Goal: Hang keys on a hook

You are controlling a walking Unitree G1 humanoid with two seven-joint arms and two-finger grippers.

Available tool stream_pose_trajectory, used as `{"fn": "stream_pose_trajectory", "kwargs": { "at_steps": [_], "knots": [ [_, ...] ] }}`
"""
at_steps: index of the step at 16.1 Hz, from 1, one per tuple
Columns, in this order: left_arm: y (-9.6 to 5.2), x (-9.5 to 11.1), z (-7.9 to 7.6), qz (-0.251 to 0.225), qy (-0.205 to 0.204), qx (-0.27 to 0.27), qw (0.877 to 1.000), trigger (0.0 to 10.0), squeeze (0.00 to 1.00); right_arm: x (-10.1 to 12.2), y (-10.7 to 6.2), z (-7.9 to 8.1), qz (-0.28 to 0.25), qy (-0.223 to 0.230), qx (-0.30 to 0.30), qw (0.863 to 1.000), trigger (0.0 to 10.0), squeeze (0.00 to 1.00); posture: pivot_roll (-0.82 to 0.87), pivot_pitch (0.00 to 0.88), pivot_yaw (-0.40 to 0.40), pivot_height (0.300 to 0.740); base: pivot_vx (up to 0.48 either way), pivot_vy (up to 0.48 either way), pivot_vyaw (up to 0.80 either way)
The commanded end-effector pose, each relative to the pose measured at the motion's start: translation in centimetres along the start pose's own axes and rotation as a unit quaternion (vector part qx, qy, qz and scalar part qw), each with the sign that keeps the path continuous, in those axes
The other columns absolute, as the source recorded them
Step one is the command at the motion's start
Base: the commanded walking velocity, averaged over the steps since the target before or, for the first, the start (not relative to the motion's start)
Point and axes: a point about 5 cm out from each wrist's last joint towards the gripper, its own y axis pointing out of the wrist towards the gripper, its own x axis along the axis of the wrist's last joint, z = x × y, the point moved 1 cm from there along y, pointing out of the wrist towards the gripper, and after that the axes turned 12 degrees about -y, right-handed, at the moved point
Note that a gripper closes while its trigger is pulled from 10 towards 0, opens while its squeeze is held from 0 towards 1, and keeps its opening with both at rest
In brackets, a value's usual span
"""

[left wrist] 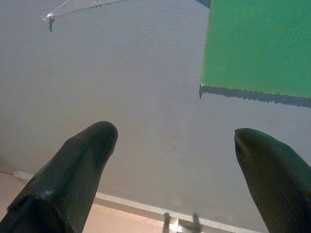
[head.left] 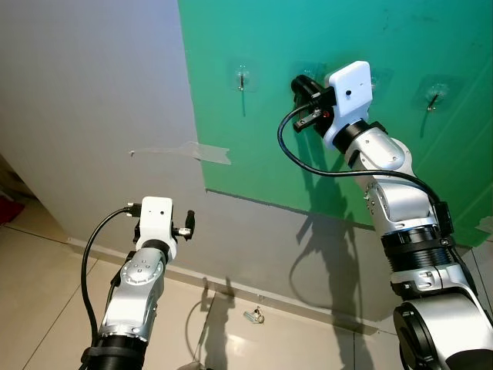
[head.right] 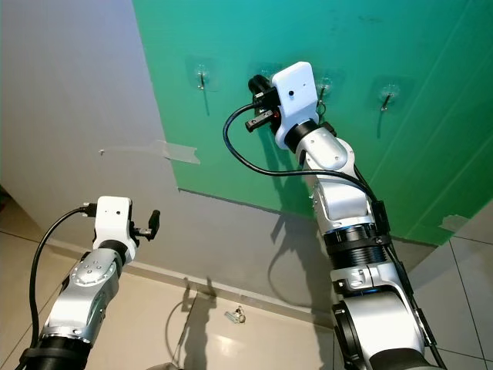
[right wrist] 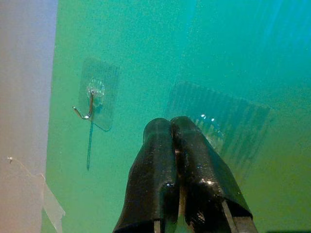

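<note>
**Keys on floor; right fingers at green panel**

Lower left: left gripper [left wrist: 175,145], fingers apart, empty. Keys [head.left: 254,315] lay on floor at wall base, lower centre. Upper centre: right gripper [right wrist: 171,127], fingers pressed together, near hook [right wrist: 86,109] on green panel [head.left: 323,38].

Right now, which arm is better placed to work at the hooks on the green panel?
Right. The right tool is raised against the middle hook plate on the green panel, fingers shut. The left tool sits low and open, facing the grey wall below the panel.
</note>
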Motion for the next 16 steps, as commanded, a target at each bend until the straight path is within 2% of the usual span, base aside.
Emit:
{"fn": "stream_pose_trajectory", "kwargs": {
  "at_steps": [1, 4, 8, 9, 10, 11, 12, 13, 16],
  "knots": [
    [-0.1, 0.3, 0.0, -0.005, 0.006, 0.000, 1.000, 10.0, 0.00, -2.4, -0.5, 1.0, 0.053, 0.020, 0.014, 0.998, 10.0, 0.00, -0.05, 0.000, -0.001, 0.740, 0.000, 0.000, 0.00],
    [-0.2, 0.2, 0.0, -0.003, 0.004, 0.001, 1.000, 10.0, 0.00, -3.7, -0.9, 1.6, 0.067, 0.018, 0.016, 0.997, 10.0, 0.00, -0.05, 0.000, -0.004, 0.740, 0.000, 0.000, 0.00],
    [-0.4, 0.1, 0.0, -0.002, 0.004, 0.002, 1.000, 10.0, 0.00, -4.1, -1.1, 2.3, 0.070, 0.025, 0.022, 0.997, 10.0, 0.00, -0.04, 0.000, -0.004, 0.740, 0.000, 0.000, 0.00],
    [-0.4, 0.1, 0.1, -0.001, 0.004, 0.003, 1.000, 10.0, 0.00, -4.1, -1.0, 2.0, 0.072, 0.032, 0.014, 0.997, 10.0, 0.23, -0.04, 0.000, -0.004, 0.740, 0.000, 0.000, 0.00],
    [-0.4, 0.1, 0.1, -0.001, 0.005, 0.003, 1.000, 10.0, 0.00, -3.9, -0.9, 1.8, 0.071, 0.029, 0.012, 0.997, 10.0, 0.24, -0.04, 0.000, -0.004, 0.740, 0.000, 0.000, 0.00],
    [-0.4, 0.1, 0.1, -0.001, 0.004, 0.003, 1.000, 10.0, 0.00, -3.7, -0.8, 1.6, 0.066, 0.027, 0.008, 0.997, 10.0, 0.00, -0.04, 0.000, -0.004, 0.740, 0.000, 0.000, 0.00],
    [-0.4, 0.1, 0.1, -0.001, 0.004, 0.003, 1.000, 10.0, 0.00, -3.6, -0.8, 1.5, 0.059, 0.037, 0.005, 0.998, 10.0, 0.00, -0.04, 0.000, -0.005, 0.740, 0.000, 0.000, 0.00],
    [-0.5, 0.1, 0.1, -0.001, 0.004, 0.003, 1.000, 10.0, 0.00, -3.5, -0.8, 1.4, 0.056, 0.045, 0.007, 0.997, 10.0, 1.00, -0.04, 0.000, -0.005, 0.740, 0.000, 0.000, 0.00],
    [-0.5, 0.0, 0.1, 0.001, 0.002, 0.004, 1.000, 10.0, 0.00, -3.2, -0.6, 1.2, 0.052, 0.039, 0.001, 0.998, 10.0, 1.00, -0.04, 0.000, -0.005, 0.740, 0.000, 0.000, 0.00]
  ]
}}
